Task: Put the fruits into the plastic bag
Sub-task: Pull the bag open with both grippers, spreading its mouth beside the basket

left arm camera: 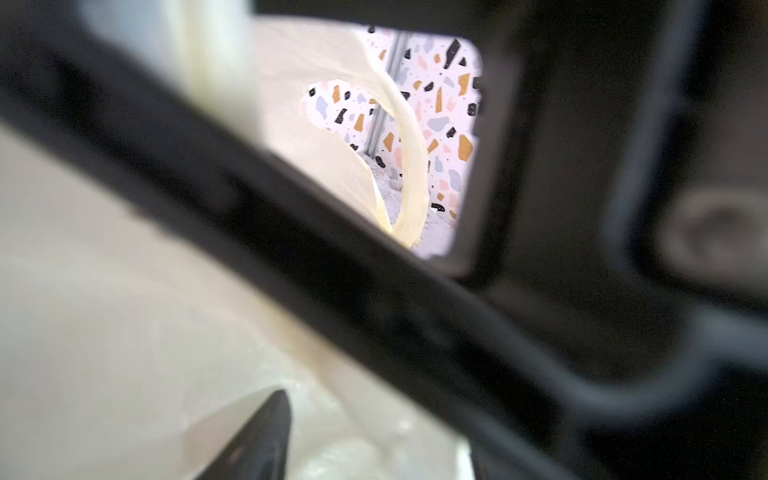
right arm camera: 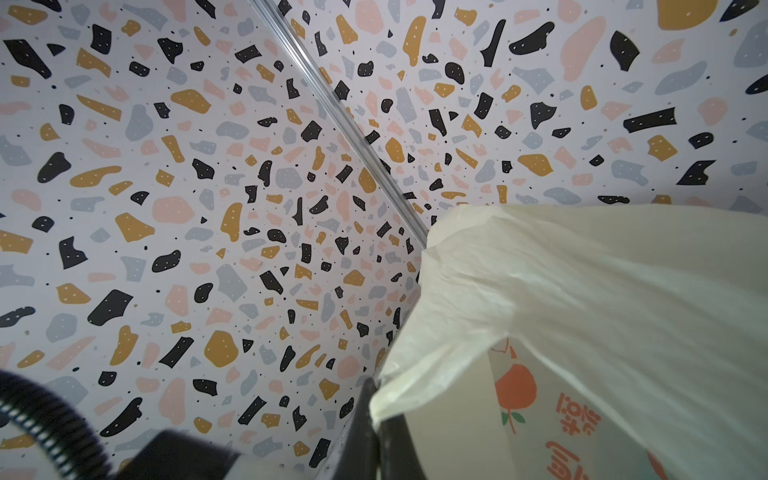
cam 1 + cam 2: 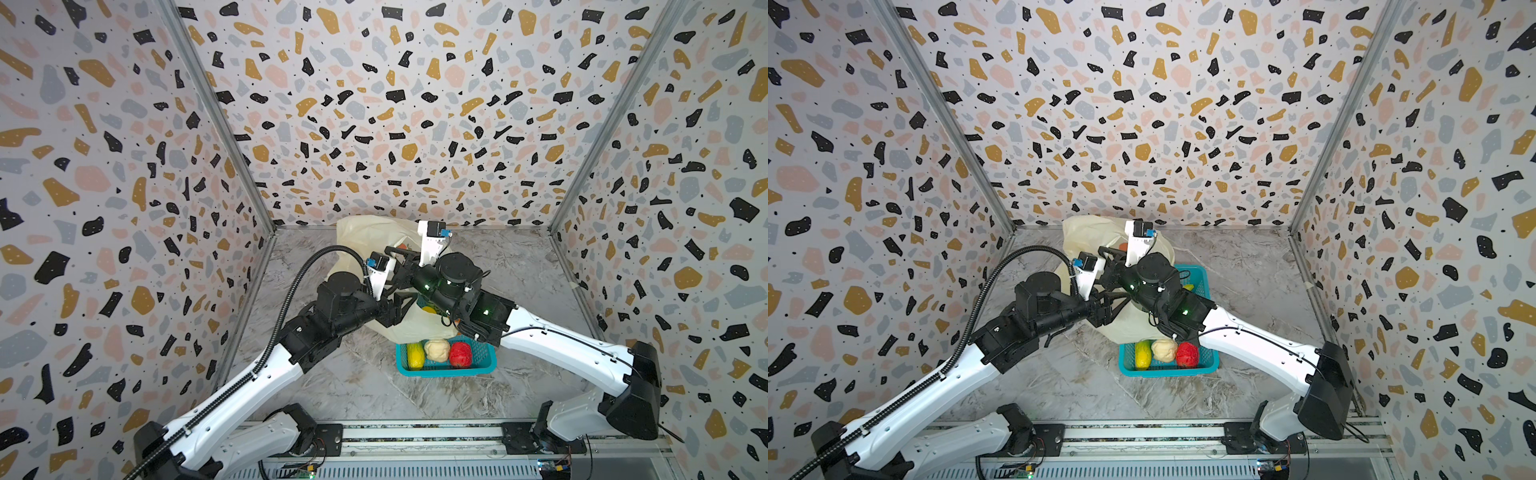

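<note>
- Three fruits show plainly in the teal basket (image 3: pixel 446 368): a yellow one (image 3: pixel 414 355), a cream one (image 3: pixel 436 349) and a bumpy red ball (image 3: pixel 460 354). The right arm hides the basket's far part.
- Over the basket's left side and out past it hangs the plastic bag (image 3: pixel 365 232), its lower folds draped over the basket's middle. Whether any fruit is inside it I cannot tell.
- Up above the bag, beyond the basket, the right hand (image 2: pixel 376 399) is pinched tight on a fold of the bag's rim. Its wrist view shows the thin film nipped between the black fingers.
- Closer to the basket, the left hand (image 3: pixel 399 307) sits against the bag's side. Its own view is a blur, so I cannot tell whether it is open or gripping.
- To my eye the step is opening the mouth. The left hand should take only the opposite layer of the rim, then draw away from the right hand until the mouth gapes toward the basket.
- Gentle pulling seems wise, since such film slips or tears.
</note>
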Tool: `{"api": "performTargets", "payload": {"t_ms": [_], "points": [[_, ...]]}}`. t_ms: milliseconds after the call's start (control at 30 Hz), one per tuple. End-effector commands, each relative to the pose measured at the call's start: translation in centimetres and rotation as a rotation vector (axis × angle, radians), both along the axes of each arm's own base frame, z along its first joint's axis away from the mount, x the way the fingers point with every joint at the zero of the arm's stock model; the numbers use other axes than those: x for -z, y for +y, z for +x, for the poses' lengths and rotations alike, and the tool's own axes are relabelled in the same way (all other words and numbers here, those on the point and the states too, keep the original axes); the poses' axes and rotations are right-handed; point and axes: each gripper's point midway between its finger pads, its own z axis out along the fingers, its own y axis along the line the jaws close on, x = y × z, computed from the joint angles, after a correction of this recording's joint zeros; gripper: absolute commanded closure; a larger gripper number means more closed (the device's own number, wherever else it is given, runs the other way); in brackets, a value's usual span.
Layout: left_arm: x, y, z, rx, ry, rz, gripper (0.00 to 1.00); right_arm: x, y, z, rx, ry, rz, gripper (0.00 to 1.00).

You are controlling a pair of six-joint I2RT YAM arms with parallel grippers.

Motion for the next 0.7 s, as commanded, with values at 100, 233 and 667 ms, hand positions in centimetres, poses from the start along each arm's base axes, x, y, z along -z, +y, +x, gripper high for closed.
{"api": "performTargets", "payload": {"t_ms": [100, 233, 667], "points": [[-1.5, 1.1, 2.0, -0.132, -0.063, -0.047, 0.52, -0.8, -0.3, -1.0, -0.037, 0.004, 0.007, 1.0], [-2.3, 1.3, 2.3, -0.156, -0.077, -0.067, 0.72, 0.2, -1.1, -1.1, -0.021, 0.041, 0.012, 1.0], [-3.3, 1.1, -0.6, -0.017, -0.095, 0.005, 1.0, 2.4, -5.8, 0.5, 0.129, 0.064, -0.068, 1.0]]}}
